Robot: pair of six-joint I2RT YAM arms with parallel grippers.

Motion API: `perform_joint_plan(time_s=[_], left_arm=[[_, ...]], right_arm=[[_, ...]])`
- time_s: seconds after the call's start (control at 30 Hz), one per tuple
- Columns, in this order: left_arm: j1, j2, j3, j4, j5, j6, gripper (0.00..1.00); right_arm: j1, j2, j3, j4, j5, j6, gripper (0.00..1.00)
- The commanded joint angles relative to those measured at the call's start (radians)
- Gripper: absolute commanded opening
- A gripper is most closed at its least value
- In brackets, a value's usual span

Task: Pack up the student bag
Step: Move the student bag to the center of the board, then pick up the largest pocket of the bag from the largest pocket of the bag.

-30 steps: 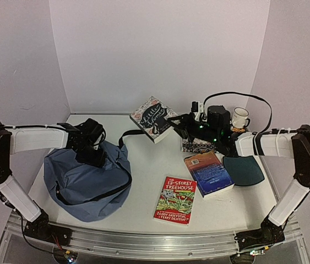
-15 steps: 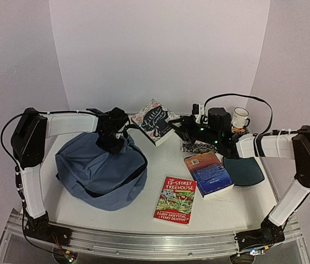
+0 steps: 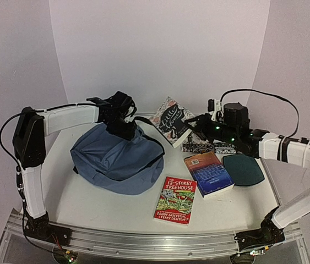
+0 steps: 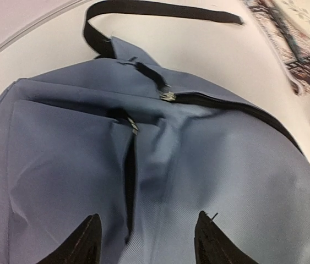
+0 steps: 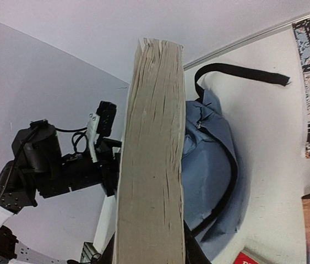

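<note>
Slate-blue cloth, soft and slumped: the student bag (image 3: 119,162) lies on the white table (image 3: 88,198), at nine o'clock from the table's middle. A dark zip line curves along its upper edge to a metal pull (image 4: 168,97), a second short zip sits below it, and a deep crease runs down the front. One black strap (image 4: 143,7) trails off its top toward one o'clock.

The left gripper (image 4: 148,217) hangs over the bag's top at its twelve o'clock, fingers apart with nothing between them. The right gripper (image 3: 192,125) is clamped on a dark paperback (image 3: 171,121), which it holds off the table at one o'clock.

A red book (image 3: 175,199) lies at six o'clock, a blue-and-orange book (image 3: 208,173) at three o'clock, and a dark green oval pad (image 3: 244,169) just beyond that. A patterned placemat (image 3: 197,146) lies flat at two o'clock. Pale lilac walls (image 3: 155,49) close in the back and both sides, and a metal rail (image 3: 143,242) edges the near side.
</note>
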Motion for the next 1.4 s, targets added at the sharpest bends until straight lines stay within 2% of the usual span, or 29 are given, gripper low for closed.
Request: perform_joint_plan(time_s=[0.0,0.2,0.43,0.67,0.9,1.03,1.17,1.37], left_arm=[[-0.055,-0.155,-0.046,0.020,0.124,-0.049,0.62],[-0.179,-0.208,-0.089,0.033,0.152,-0.076,0.67],[-0.285,-0.169,-0.108,0.036,0.118,-0.085,0.73],[-0.304,-0.116,-0.133,0.029,0.021,-0.065,0.74],[-0.304,-0.065,-0.127,0.023,0.018,-0.054,0.69],[-0.304,-0.064,-0.118,0.017,0.000,-0.052,0.54],[-0.303,-0.098,-0.108,0.008,-0.059,-0.046,0.32],[-0.301,-0.130,-0.078,-0.049,-0.177,-0.027,0.04]], right_arm=[[-0.036,-0.109,0.024,-0.068,0.089,-0.101,0.00],[-0.063,-0.143,0.003,-0.150,0.141,-0.113,0.00],[-0.064,-0.148,-0.008,-0.169,0.153,-0.113,0.00],[-0.065,-0.153,-0.026,-0.169,0.142,-0.100,0.00],[-0.066,-0.165,-0.036,-0.169,0.144,-0.094,0.00],[-0.065,-0.167,-0.038,-0.169,0.144,-0.094,0.00],[-0.066,-0.162,-0.027,-0.175,0.131,-0.095,0.00],[-0.065,-0.134,-0.008,-0.177,0.072,-0.058,0.00]])
